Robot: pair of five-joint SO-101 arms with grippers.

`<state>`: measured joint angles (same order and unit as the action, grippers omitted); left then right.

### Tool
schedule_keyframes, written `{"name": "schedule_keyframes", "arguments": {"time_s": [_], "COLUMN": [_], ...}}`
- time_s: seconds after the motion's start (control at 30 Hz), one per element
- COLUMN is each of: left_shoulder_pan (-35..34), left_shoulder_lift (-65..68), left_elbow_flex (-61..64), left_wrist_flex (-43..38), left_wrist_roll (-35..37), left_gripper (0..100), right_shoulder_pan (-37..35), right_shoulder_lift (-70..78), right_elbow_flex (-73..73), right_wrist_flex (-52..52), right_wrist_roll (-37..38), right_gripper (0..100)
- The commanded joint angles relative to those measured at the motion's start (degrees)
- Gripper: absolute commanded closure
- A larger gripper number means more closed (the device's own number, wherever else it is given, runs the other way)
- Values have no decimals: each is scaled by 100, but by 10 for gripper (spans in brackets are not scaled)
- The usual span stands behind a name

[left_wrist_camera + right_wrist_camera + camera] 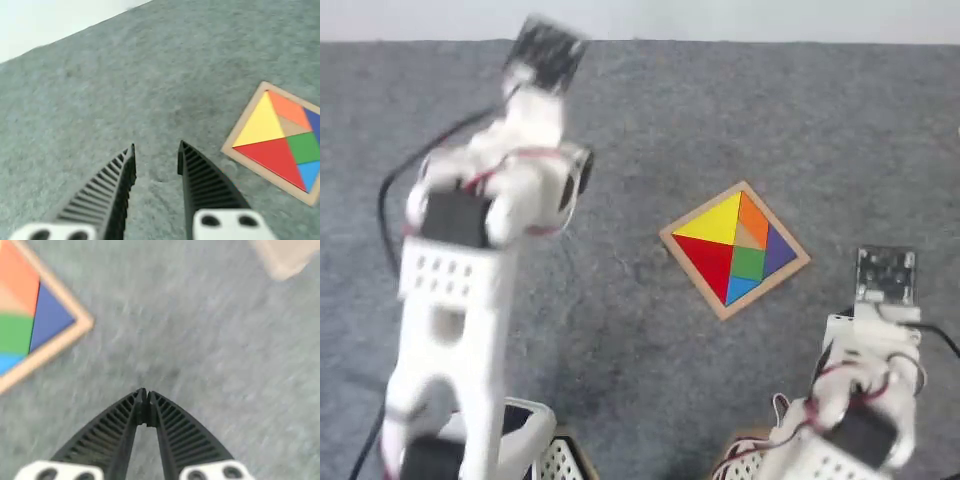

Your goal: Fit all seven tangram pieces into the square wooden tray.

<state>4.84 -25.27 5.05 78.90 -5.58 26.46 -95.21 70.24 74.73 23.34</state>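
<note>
All seven tangram pieces [735,250] seated in square wooden tray [246,117], centre-right on surface [620,150]. Empty left fingers [120,180] slightly parted, tray to their right. Empty right fingers [120,430] closed, nearer; tray far-left of them.

Left claw [156,150], toothed tips apart; right claw [144,392], toothed tips tight together.
</note>
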Motion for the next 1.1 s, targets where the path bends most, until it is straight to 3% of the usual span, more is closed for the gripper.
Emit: {"name": "schedule_keyframes", "arguments": {"time_s": [0.0, 0.2, 0.33, 0.43, 0.6, 0.93, 1.07], "left_shoulder_pan": [-308, -782, -1231, -1301, -1407, -1459, -1459], "left_shoulder_lift": [-1987, -3780, -4747, -5327, -6136, -7780, -7903], "left_elbow_flex": [2949, 5235, 5930, 6554, 7653, 9138, 9130], "left_wrist_flex": [-1354, -1873, -2022, -2189, -2488, -2725, -2602], "left_wrist_roll": [53, 53, -9, -431, -431, -431, -422], "left_gripper": [866, 865, 865, 865, 865, 865, 866], "right_shoulder_pan": [-57, -154, -743, -1191, -1868, -2079, -2070], "right_shoulder_lift": [-936, -673, -673, -673, -673, -681, -681], "right_elbow_flex": [149, 158, 167, 167, 431, 2084, 2295], "right_wrist_flex": [-22, -75, -75, -75, -286, -1007, -1042], "right_wrist_roll": [-26, -26, -26, -26, -18, 0, -9], "right_gripper": [991, 991, 991, 991, 991, 991, 991]}}
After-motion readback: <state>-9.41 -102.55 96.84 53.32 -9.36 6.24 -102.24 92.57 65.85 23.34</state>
